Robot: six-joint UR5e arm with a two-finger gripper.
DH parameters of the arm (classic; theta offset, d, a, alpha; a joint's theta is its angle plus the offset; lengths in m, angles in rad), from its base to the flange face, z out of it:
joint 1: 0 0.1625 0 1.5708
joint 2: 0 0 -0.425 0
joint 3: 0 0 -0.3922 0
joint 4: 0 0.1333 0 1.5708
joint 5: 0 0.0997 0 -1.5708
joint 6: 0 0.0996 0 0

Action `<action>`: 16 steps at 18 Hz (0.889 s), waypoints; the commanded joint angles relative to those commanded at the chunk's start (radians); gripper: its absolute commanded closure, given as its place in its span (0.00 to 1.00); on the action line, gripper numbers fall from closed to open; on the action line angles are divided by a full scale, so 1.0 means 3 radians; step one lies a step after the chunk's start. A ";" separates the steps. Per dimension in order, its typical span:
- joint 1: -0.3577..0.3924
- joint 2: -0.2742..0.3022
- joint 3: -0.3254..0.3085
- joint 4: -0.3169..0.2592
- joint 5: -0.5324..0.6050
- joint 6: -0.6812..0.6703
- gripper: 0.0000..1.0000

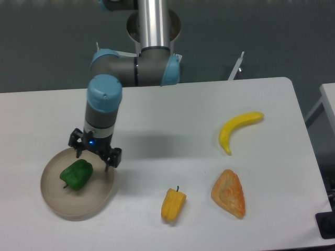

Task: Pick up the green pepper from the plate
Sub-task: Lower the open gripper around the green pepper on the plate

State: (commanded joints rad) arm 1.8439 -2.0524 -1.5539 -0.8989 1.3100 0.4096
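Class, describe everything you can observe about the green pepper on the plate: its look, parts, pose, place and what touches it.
The green pepper is small, blocky and bright green, with a glossy, plastic-looking skin and a short dark stem at its lower-left end. It lies on its side, near the centre of the round beige plate, resting on the dish floor. Nothing else touches it. The gripper hovers just above and to its right, fingers spread, not yet around it.

Silver tube links, grey joints, light-blue caps; black end effector (93, 156), small blue light.
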 joint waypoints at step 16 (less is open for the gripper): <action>-0.0107 -0.0210 0.0102 0.0077 0.0051 0.0036 0.24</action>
State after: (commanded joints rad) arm 1.8116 -2.1154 -1.5233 -0.8759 1.3254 0.4203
